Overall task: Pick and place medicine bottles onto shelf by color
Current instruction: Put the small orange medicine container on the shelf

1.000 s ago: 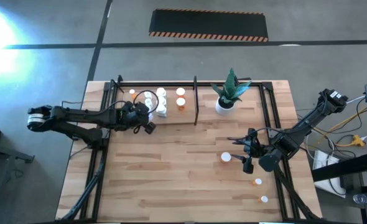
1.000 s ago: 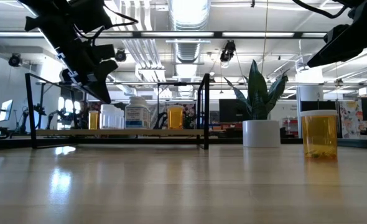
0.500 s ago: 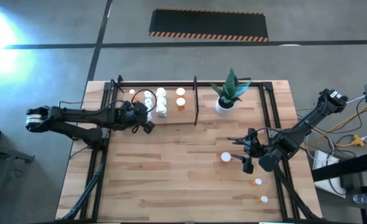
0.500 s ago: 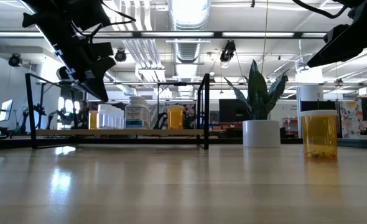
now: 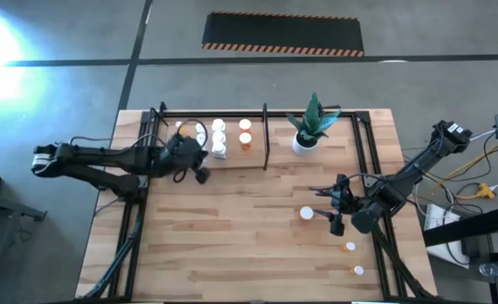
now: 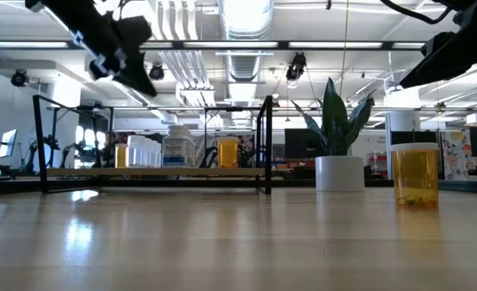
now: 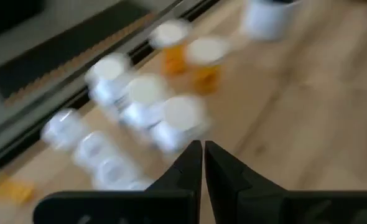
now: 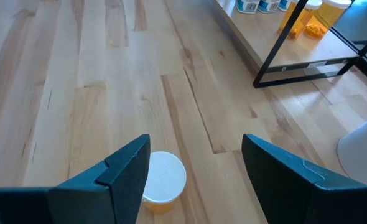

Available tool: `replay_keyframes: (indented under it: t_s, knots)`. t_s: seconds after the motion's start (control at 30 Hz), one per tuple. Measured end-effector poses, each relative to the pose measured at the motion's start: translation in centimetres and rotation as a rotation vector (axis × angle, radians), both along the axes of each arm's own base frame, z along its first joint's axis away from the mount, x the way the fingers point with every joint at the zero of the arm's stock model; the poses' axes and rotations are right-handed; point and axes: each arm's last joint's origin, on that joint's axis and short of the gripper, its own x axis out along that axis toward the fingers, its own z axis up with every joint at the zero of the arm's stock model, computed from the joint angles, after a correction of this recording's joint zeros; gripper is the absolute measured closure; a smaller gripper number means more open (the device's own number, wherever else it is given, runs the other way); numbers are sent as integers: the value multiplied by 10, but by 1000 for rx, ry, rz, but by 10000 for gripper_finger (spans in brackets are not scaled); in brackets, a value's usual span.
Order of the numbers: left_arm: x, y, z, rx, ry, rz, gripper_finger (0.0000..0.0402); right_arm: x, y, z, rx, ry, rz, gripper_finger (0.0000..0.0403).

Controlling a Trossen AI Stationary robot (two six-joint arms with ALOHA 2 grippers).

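Several white and orange-bodied medicine bottles (image 5: 220, 139) crowd the shelf (image 5: 232, 156); left jaws together, right apart.

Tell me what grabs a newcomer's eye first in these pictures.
The cluster of white and orange medicine bottles on the shelf at the table's far left. Beside them sits the potted plant. Nearer the front, the open right gripper hovers over a lone orange bottle, while the shut left gripper hangs by the shelf.
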Motion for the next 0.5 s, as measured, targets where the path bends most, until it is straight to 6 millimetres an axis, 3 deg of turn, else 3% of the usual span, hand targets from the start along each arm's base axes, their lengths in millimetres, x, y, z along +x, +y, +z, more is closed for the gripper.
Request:
replay_keyframes:
  t_s: [0.23,0.5]
  knots:
    - [38,-54,6,94,-166,-312,400,-5,2,-3,23,38,14,158]
    - [79,-111,-31,140,-137,-515,400,-4,5,-12,99,97,-6,158]
